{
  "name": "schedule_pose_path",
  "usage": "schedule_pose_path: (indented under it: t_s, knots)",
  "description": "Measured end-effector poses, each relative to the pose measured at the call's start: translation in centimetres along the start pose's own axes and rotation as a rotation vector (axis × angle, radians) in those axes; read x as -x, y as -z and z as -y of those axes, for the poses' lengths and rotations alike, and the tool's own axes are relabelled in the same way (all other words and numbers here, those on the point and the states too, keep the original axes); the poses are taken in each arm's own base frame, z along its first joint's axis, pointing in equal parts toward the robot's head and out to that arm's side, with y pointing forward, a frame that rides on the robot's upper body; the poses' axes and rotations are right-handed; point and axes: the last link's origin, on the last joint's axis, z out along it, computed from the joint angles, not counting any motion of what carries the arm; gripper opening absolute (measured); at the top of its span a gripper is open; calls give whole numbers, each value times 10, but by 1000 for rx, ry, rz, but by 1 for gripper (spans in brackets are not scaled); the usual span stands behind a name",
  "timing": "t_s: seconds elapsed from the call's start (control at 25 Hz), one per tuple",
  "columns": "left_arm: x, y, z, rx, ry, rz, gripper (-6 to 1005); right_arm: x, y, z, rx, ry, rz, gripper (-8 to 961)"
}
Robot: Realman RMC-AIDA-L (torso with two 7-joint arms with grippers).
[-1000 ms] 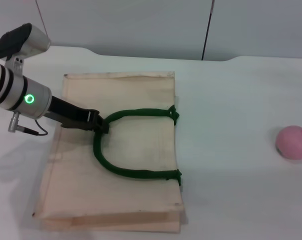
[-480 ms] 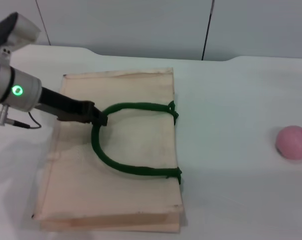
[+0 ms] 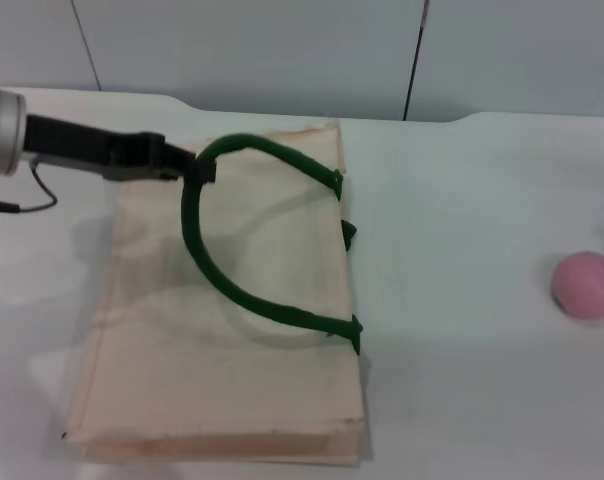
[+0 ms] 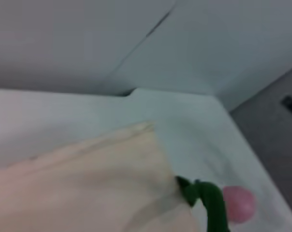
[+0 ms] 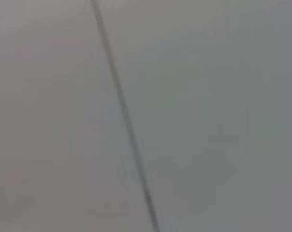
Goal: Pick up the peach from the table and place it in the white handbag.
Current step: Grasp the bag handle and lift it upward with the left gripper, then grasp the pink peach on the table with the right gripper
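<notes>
The white handbag [image 3: 232,330] lies flat on the table, a cream tote with dark green rope handles [image 3: 217,270]. My left gripper [image 3: 187,165] is shut on the top of one green handle and holds it raised above the bag, lifting the upper fabric layer. The peach [image 3: 586,284], a small pink ball, sits on the table far to the right, apart from the bag. In the left wrist view the bag [image 4: 78,188], the green handle [image 4: 209,203] and the peach [image 4: 239,204] show. My right gripper is out of view.
The white table [image 3: 462,200] runs back to a grey wall [image 3: 282,50] with a dark vertical seam. The right wrist view shows only that wall [image 5: 209,121]. A cable hangs from my left arm at the far left [image 3: 27,195].
My left gripper has risen with the green handle in it. The handle now stands up in a taller arch and the bag's top layer has lifted. The peach has not moved.
</notes>
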Motion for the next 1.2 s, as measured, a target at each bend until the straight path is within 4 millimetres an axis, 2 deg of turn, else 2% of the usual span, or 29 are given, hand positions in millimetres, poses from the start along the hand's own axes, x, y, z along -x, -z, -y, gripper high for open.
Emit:
schedule_pose_path:
  t_s: [0.32,0.72,1.2]
  knots:
    - [-7,16,-16,79,-61,-52,127,10,12,-12,166,50,-177,781]
    - [-9,26,-22,115,-74,-68,126,-5,18,-32,318,136,-487,775]
    - [-12,32,-27,132,-90,-94,126,-21,0,-29,274,216,-654,767]
